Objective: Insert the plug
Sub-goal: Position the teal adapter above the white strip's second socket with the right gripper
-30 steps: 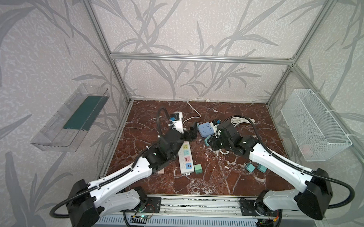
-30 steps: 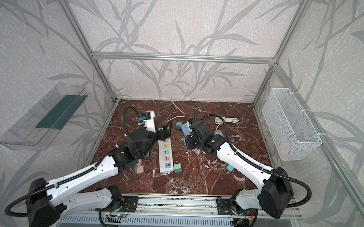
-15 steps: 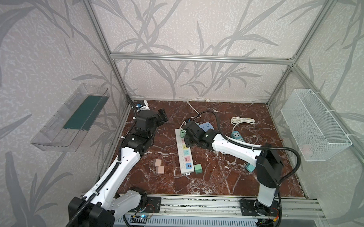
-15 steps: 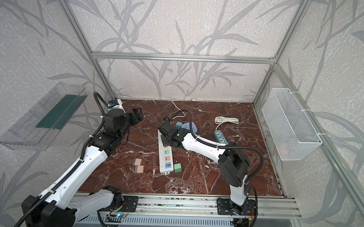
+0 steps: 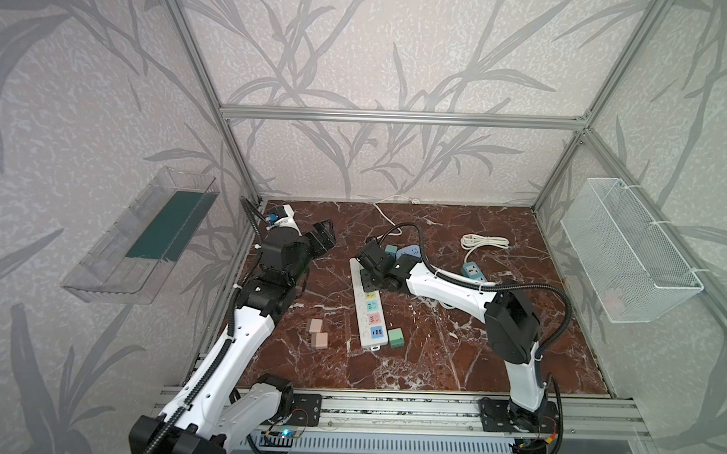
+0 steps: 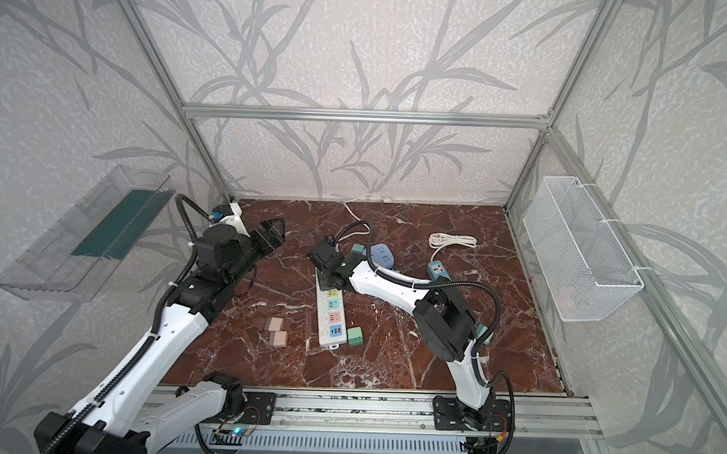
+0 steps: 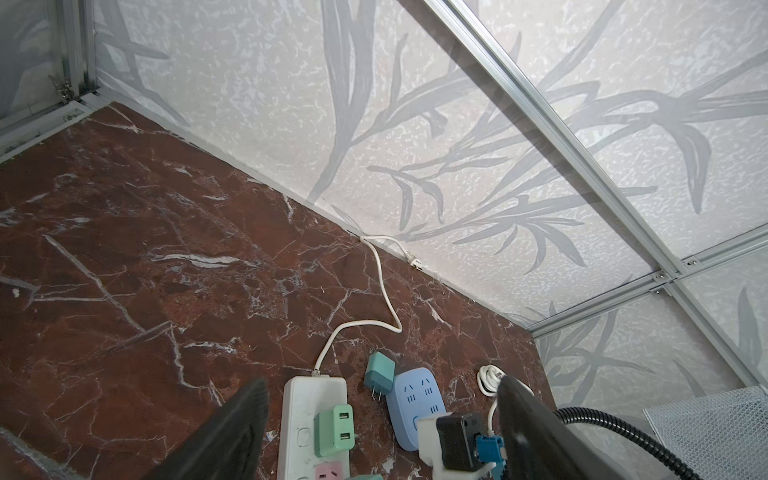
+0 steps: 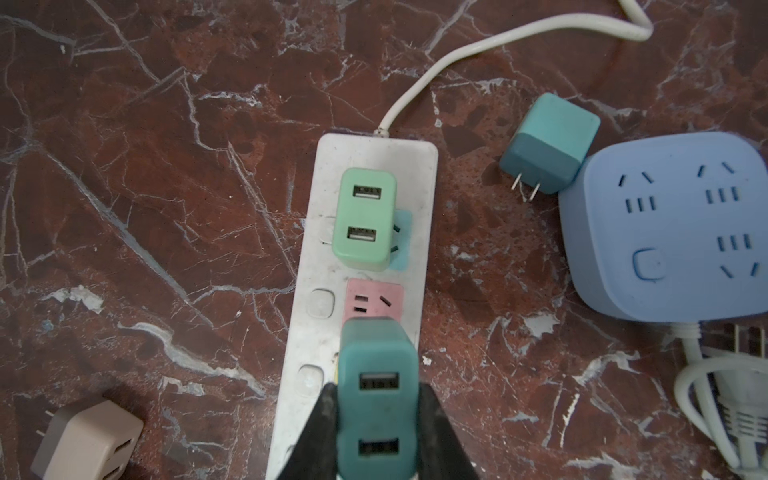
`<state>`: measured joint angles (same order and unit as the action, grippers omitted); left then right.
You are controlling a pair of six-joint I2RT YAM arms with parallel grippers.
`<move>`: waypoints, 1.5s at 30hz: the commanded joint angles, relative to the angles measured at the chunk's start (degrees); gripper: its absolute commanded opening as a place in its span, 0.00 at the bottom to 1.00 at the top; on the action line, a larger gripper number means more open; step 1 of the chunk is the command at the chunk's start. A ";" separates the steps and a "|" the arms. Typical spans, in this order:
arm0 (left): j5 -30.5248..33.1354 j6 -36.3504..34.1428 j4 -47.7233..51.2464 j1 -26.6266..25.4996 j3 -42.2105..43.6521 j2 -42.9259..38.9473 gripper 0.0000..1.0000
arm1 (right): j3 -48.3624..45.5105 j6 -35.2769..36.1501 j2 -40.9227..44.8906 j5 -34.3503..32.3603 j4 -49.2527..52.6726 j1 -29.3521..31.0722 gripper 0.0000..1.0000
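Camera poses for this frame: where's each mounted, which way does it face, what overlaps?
Top views: high at the front, looking down over the whole table; left arm and right arm both show.
Left wrist: on the raised left arm, looking across toward the back wall; its open left gripper frames the view.
Right wrist: close above the power strip, looking down; right gripper shut on the teal charger.
Shared: both wrist views show the green charger plugged into the strip.
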<state>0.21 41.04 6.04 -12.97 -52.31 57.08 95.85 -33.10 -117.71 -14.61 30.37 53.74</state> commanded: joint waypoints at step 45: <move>-4.41 1.46 -0.33 3.37 -0.65 1.28 0.85 | 17.25 -5.65 -20.44 -4.40 17.72 0.65 0.00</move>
<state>-4.80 43.35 4.78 -9.96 -52.01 58.04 113.86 -38.52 -132.42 -21.06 39.44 54.70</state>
